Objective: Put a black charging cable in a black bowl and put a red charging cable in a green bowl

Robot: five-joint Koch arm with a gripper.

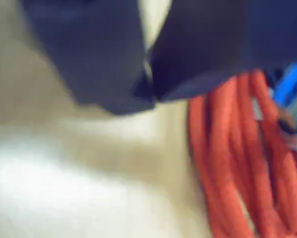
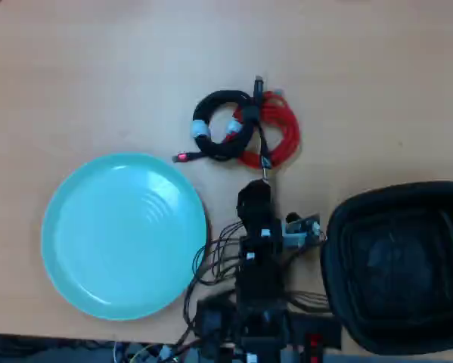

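Overhead view: gripper (image 2: 254,198) just short of overlapping black charging cable (image 2: 220,125) and red charging cable (image 2: 280,128); wrist view: tips pressed together, empty.

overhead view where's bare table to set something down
Free: the whole strip of table above the cables and dish, and the patch right of the red cable, above the black bowl. Crowded: the middle, where the black cable overlaps the red one, the arm just below them, between the green dish and the black bowl.

Hobby desk: bare wooden tabletop (image 2: 97,60), arm's loose wiring (image 2: 215,261)
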